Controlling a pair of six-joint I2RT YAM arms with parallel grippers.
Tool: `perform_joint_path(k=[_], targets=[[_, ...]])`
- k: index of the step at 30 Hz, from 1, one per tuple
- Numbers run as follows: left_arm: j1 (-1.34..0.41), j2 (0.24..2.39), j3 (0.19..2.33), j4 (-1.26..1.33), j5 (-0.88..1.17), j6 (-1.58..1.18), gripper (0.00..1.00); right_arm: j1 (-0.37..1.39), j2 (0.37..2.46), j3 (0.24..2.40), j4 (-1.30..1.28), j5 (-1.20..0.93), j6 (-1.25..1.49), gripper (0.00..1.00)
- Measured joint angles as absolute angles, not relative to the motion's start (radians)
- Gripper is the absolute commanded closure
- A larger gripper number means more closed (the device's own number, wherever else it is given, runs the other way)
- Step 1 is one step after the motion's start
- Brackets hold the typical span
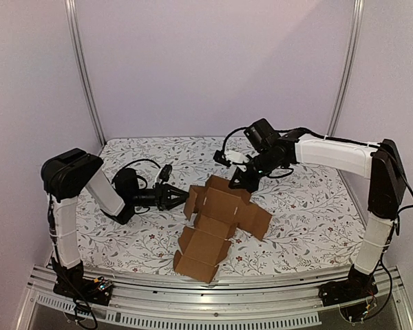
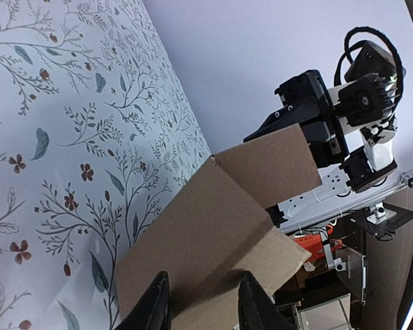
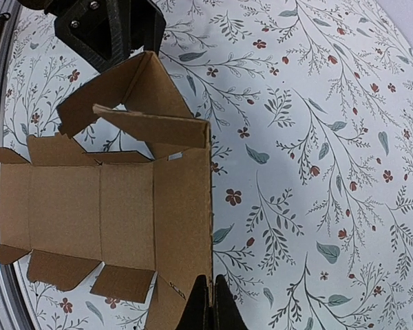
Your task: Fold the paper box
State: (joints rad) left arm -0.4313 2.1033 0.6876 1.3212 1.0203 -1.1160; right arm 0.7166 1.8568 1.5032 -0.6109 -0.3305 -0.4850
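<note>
The paper box (image 1: 217, 221) is a brown die-cut cardboard sheet lying partly folded mid-table, several flaps standing up. My right gripper (image 1: 236, 183) is at its far edge. In the right wrist view that gripper (image 3: 212, 308) is shut on the thin edge of a raised panel of the box (image 3: 124, 206). My left gripper (image 1: 177, 198) is at the box's left flap. In the left wrist view its fingers (image 2: 155, 306) stand apart against the creased flap (image 2: 206, 227), the fold running between the tips without being pinched.
A floral cloth (image 1: 303, 220) covers the table. A metal rail (image 1: 227, 306) runs along the near edge, and two upright poles (image 1: 86, 75) stand at the back corners. The left gripper's body (image 3: 110, 27) sits just beyond the box in the right wrist view.
</note>
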Motion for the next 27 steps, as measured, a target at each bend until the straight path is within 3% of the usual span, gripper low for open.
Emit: perform_joint_path(k=[27], targets=[[-0.467,2.085,0.664,1.326,1.065,-1.111,0.68,0.897,1.850,1.408,-0.461,0.082,-0.566,1.00]])
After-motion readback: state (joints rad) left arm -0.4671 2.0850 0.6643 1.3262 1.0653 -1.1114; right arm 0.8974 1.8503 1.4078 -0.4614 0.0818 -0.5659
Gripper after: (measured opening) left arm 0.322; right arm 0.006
